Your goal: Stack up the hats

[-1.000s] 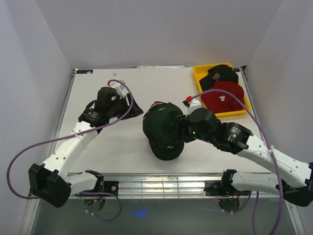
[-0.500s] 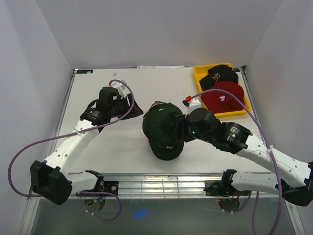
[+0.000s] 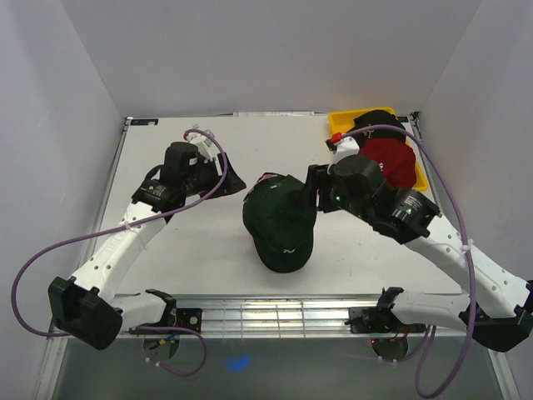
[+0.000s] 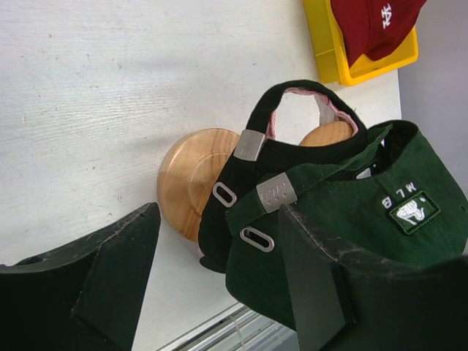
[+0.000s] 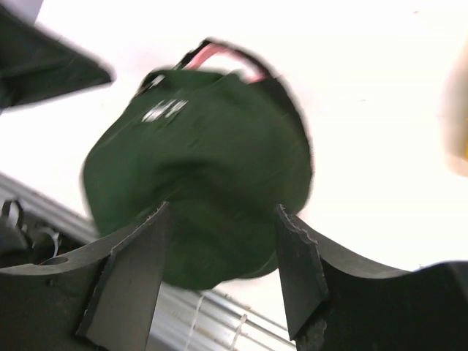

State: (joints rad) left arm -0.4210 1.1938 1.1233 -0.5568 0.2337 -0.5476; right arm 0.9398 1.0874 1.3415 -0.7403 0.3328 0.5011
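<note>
A dark green cap [image 3: 281,221] sits on top of a round-topped wooden stand [image 4: 189,191] in the middle of the table, brim toward the near edge. Under it a dark strap with pink lining [image 4: 292,121] of another cap shows. The green cap also shows in the left wrist view [image 4: 365,219] and, blurred, in the right wrist view [image 5: 197,168]. A red cap [image 3: 393,162] and a black cap [image 3: 379,122] lie in a yellow tray [image 3: 337,125]. My left gripper [image 3: 231,176] [image 4: 219,216] is open, just left of the stack. My right gripper [image 3: 311,190] [image 5: 223,212] is open and empty at the green cap's far right side.
The yellow tray stands at the back right corner and shows in the left wrist view [image 4: 322,44] with the red cap [image 4: 373,25] in it. White walls enclose the table. A metal rail runs along the near edge [image 3: 275,312].
My right gripper has pulled off the green cap and swung back toward the yellow tray. My left gripper has stayed nearly still beside the cap stack. The green cap stays on the stand.
</note>
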